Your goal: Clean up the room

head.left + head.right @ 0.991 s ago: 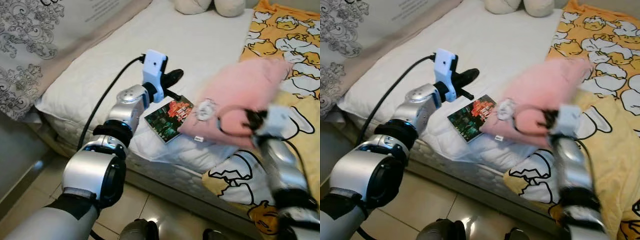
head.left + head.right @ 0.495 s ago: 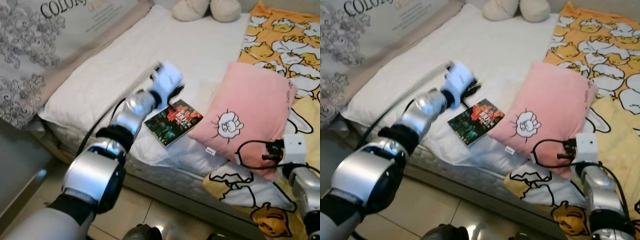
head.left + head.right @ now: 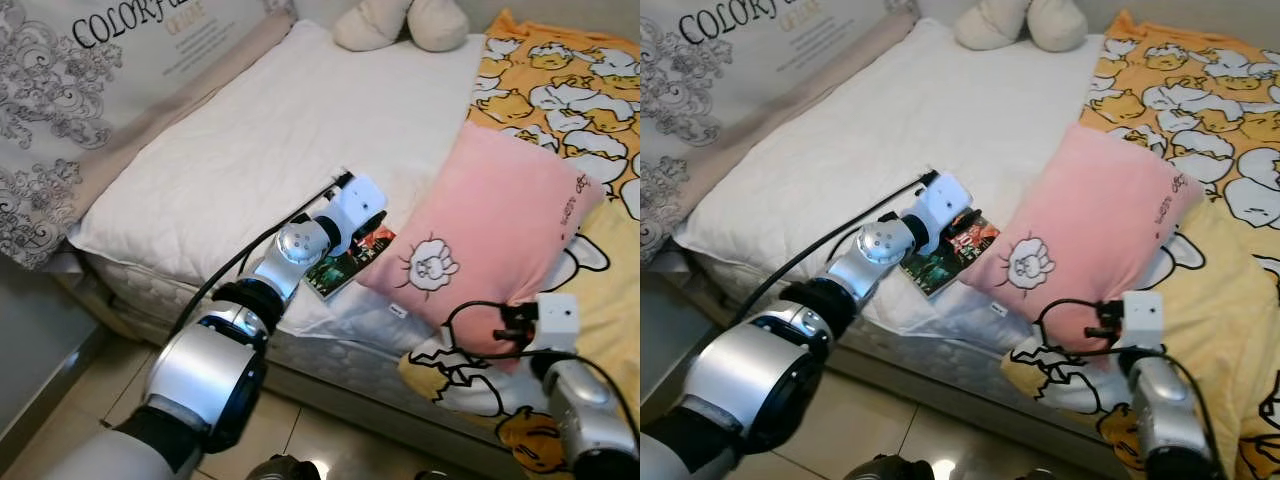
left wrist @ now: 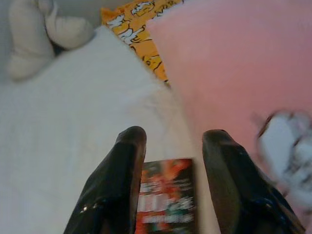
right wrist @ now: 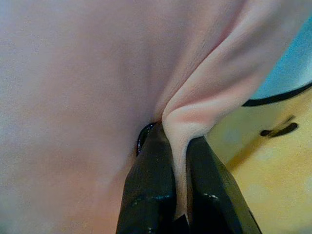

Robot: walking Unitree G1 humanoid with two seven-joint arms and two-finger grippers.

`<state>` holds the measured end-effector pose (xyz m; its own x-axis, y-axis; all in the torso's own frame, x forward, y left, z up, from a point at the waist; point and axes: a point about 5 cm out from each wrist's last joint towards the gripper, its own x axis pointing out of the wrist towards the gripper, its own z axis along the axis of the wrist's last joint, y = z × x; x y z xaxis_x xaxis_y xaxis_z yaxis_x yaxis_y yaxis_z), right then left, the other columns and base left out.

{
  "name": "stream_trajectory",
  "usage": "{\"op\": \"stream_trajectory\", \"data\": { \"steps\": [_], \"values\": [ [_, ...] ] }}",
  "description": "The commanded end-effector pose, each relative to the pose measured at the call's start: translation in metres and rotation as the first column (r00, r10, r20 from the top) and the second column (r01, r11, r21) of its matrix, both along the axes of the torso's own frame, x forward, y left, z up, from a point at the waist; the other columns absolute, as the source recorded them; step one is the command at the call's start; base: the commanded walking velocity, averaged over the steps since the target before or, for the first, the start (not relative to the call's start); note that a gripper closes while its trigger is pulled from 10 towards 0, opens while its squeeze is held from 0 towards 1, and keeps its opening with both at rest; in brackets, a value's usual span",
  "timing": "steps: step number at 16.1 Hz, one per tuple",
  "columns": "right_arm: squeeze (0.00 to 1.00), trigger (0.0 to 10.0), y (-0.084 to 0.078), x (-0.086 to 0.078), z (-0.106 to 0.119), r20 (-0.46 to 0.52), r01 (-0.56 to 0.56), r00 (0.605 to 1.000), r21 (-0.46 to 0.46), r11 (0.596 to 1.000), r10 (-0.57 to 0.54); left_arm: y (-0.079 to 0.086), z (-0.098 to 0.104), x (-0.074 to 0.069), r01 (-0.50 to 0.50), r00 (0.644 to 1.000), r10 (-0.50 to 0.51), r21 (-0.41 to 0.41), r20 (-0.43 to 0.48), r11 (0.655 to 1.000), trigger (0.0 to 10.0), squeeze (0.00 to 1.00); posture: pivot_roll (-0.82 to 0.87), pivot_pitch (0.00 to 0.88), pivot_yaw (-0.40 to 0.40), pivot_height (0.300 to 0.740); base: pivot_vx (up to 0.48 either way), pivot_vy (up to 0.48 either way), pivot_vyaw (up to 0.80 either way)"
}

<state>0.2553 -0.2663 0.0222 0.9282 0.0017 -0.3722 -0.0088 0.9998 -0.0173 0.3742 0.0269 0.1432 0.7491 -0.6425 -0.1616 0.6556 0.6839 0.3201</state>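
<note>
A pink pillow [image 3: 505, 225] with a small cartoon print lies on the bed, half on the yellow duck blanket [image 3: 560, 80]. My right gripper [image 5: 178, 141] is shut on a fold of the pillow's near edge; in the head views its fingers show on top of that edge, beyond the wrist camera [image 3: 555, 315]. A dark book with a red cover picture [image 3: 343, 264] lies on the white quilt [image 3: 300, 130] just left of the pillow. My left gripper [image 4: 173, 141] is open right above the book's far end, one finger to each side.
A cream plush toy [image 3: 395, 22] sits at the head of the bed. A grey patterned cushion [image 3: 70, 110] leans along the left side. The bed's near edge drops to a tiled floor [image 3: 330, 440].
The pink pillow, lifted and blurred a second ago, now rests on the bed with my right gripper still on its edge. My left gripper moved right and down onto the book.
</note>
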Motion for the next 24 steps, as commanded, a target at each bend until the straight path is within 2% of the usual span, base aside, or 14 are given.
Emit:
{"op": "stream_trajectory", "data": {
  "steps": [1,3,6,9,12,14,15,16,20,22,23,24],
  "values": [
    [0.0,10.0,0.013,-0.008,-0.013,-0.061,-0.057,0.996,0.025,0.998,0.059,0.004,-0.007,-0.001,-0.021,0.997,0.018,-0.034,-0.069,0.999,10.0,1.0,-0.12,0.0,0.118,0.74,0.0,0.0,0.0],
    [0.0,10.0,0.02,-0.013,-0.016,-0.068,-0.088,0.994,0.036,0.996,0.09,-0.002,-0.017,-0.006,-0.031,0.982,0.006,-0.127,-0.191,0.991,10.0,1.0,-0.13,0.0,0.115,0.74,0.0,0.0,0.0],
    [0.0,10.0,0.025,-0.02,-0.018,-0.082,-0.121,0.989,0.04,0.992,0.124,-0.009,-0.02,-0.009,-0.024,0.956,-0.034,-0.192,-0.293,0.981,10.0,1.0,-0.15,0.021,0.112,0.74,0.0,0.0,0.0],
    [0.0,10.0,0.037,-0.037,-0.02,-0.108,-0.193,0.975,0.043,0.98,0.196,-0.018,-0.029,-0.016,0.021,0.944,-0.065,-0.138,-0.324,0.99,10.0,1.0,-0.19,0.097,0.118,0.74,0.0,0.0,0.0],
    [0.0,10.0,0.047,-0.057,-0.016,-0.11,-0.228,0.966,0.069,0.971,0.234,-0.02,-0.038,-0.021,0.035,0.943,-0.062,-0.086,-0.328,0.996,10.0,1.0,-0.22,0.175,0.123,0.74,0.0,0.0,0.0],
    [0.0,10.0,0.056,-0.085,-0.014,-0.144,-0.251,0.954,0.094,0.963,0.263,-0.023,-0.047,-0.027,0.047,0.933,-0.064,-0.056,-0.354,0.997,10.0,1.0,-0.25,0.265,0.125,0.74,0.0,0.0,0.0],
    [0.0,10.0,0.057,-0.09,-0.014,-0.156,-0.252,0.952,0.097,0.963,0.264,-0.026,-0.054,-0.033,0.069,0.92,-0.083,-0.05,-0.384,0.996,10.0,1.0,-0.26,0.282,0.123,0.74,0.0,0.0,0.0],
    [0.0,10.0,0.057,-0.091,-0.012,-0.162,-0.254,0.95,0.097,0.962,0.267,-0.028,-0.059,-0.036,0.068,0.909,-0.082,-0.048,-0.409,0.997,10.0,0.0,-0.26,0.295,0.123,0.74,0.0,0.0,0.0],
    [0.0,10.0,0.06,-0.092,0.003,-0.16,-0.259,0.949,0.093,0.961,0.271,-0.031,-0.094,-0.063,0.074,0.798,-0.091,-0.053,-0.595,0.996,10.0,0.0,-0.26,0.319,0.116,0.74,0.0,0.0,0.0],
    [0.0,10.0,0.06,-0.09,0.006,-0.154,-0.258,0.95,0.093,0.962,0.27,-0.032,-0.101,-0.07,0.118,0.781,-0.117,-0.039,-0.614,0.992,10.0,0.0,-0.26,0.319,0.112,0.74,0.0,0.0,0.0],
    [0.0,10.0,0.061,-0.087,0.007,-0.156,-0.255,0.951,0.099,0.962,0.268,-0.031,-0.098,-0.066,0.078,0.803,-0.094,-0.052,-0.588,0.996,0.0,0.0,-0.25,0.319,0.11,0.74,0.0,0.0,0.0],
    [0.0,10.0,0.061,-0.085,0.007,-0.155,-0.251,0.952,0.102,0.963,0.265,-0.031,-0.095,-0.064,0.062,0.815,-0.084,-0.058,-0.574,0.996,0.0,0.0,-0.25,0.319,0.11,0.74,0.0,0.0,0.0]
  ]
}}
